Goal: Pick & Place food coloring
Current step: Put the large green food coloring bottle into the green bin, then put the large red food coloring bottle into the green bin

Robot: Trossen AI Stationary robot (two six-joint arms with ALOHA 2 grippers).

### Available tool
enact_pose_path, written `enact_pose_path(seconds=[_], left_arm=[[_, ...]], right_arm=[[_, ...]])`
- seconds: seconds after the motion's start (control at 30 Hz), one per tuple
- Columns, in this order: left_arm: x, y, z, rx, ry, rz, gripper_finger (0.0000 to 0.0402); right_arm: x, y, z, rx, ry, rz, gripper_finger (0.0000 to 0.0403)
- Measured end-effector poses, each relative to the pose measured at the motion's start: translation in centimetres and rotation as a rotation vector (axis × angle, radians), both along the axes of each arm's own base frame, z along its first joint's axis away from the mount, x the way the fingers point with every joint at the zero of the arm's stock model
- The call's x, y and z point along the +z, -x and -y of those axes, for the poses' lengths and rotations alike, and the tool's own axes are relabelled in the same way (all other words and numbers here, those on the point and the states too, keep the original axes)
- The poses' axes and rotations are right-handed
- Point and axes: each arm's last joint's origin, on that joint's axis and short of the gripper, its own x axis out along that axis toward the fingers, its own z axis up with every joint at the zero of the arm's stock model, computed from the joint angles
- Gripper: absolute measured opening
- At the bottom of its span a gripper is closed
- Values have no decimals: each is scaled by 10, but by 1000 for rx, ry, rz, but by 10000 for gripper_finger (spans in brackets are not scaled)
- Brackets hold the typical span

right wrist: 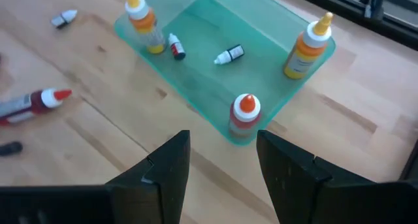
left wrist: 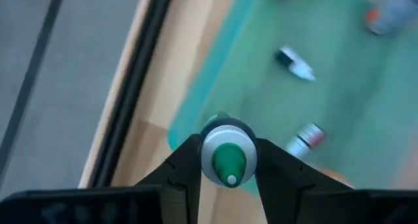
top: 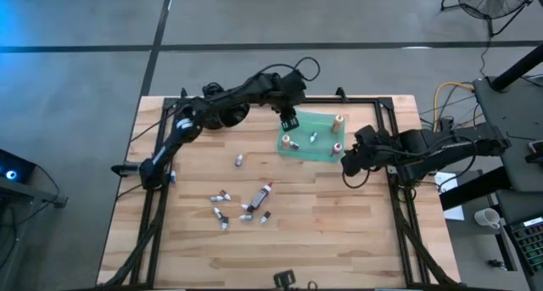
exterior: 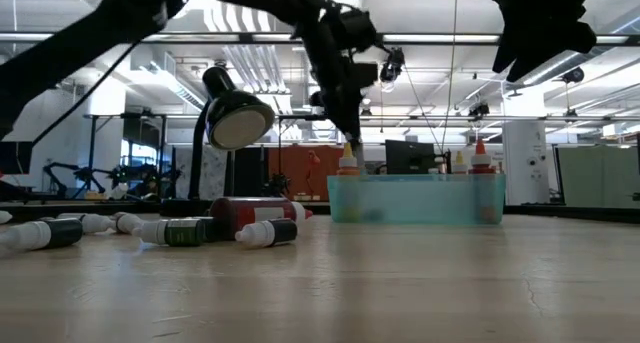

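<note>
The flat teal tray [top: 320, 126] lies on the table's far right part. In it stand three orange- or red-capped food coloring bottles [top: 338, 120] [top: 337, 147] [top: 287, 141], and two small white ones lie flat. My left gripper [top: 289, 120] is over the tray's far left corner, shut on a tiny green-tipped bottle [left wrist: 227, 157]. My right gripper [right wrist: 222, 165] is open and empty, just off the tray's near right corner, by the red-capped bottle [right wrist: 245, 116]. Several more bottles [top: 244, 202] lie on the table's middle. My left gripper pinches the green-tipped bottle by the two sides of its grey collar [left wrist: 208, 152], between the two fingers. The fingers point down from above. The bottle stands upright in the hold, tip up, over the tray's corner [left wrist: 196, 119]; its base is hidden below.
A larger red-capped bottle [top: 263, 193] lies among the loose bottles, and one small bottle [top: 239, 160] lies nearer the tray. A black frame rail [top: 356, 98] runs along the table's far edge, just behind the tray. Bare wood lies along the table's near side.
</note>
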Motion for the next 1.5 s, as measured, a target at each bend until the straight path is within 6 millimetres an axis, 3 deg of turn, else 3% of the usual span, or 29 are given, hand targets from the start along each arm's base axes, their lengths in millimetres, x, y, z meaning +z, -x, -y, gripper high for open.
enact_pose_path(seconds=[0.27, 0.6, 1.17, 1.5], left_arm=[[-31, -13, -24, 35, -7, 22, 92], [-54, -8, -32, 68, 36, -44, 103], [-52, -11, -31, 62, 35, -7, 181], [-21, -3, -14, 65, 1, -40, 190]], right_arm=[[0, 0, 1, -67, -19, 35, 169], [-1, 0, 1, -90, -32, 45, 169], [-2, 0, 1, -103, -38, 49, 169], [-4, 1, 1, -84, -26, 27, 169]])
